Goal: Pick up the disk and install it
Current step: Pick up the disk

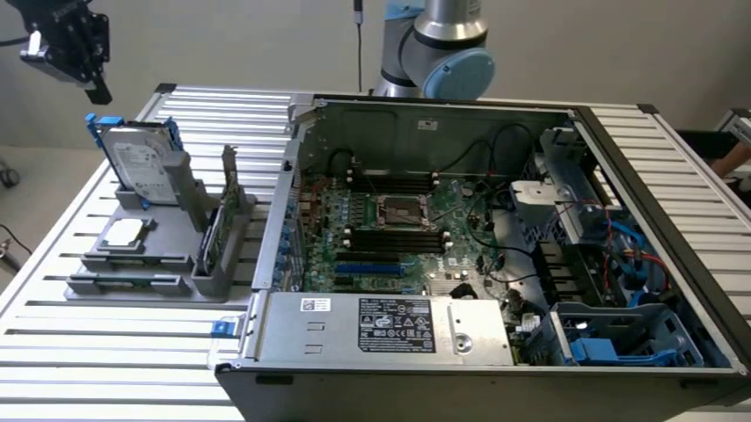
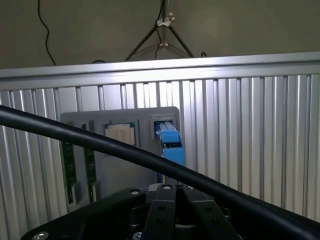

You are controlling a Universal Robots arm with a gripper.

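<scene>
The disk (image 1: 139, 163) stands upright in a grey fixture (image 1: 164, 264) on the slatted table, at the exterior view's left. Its white label faces the camera and blue rails run along its sides. My gripper (image 1: 98, 88) hangs in the air above and slightly to the left of the disk, well apart from it. In the wrist view the disk's blue rail (image 2: 170, 145) shows end-on, straight ahead of the gripper (image 2: 176, 188). The fingertips meet with nothing between them, so the gripper is shut.
An open computer case (image 1: 493, 220) fills the table's middle and right, with a grey power-supply box (image 1: 388, 325) at its front. The fixture also holds a square chip (image 1: 123, 233) and upright cards (image 1: 217, 229). A black cable (image 2: 100, 142) crosses the wrist view. A hand (image 1: 733, 158) is at the right edge.
</scene>
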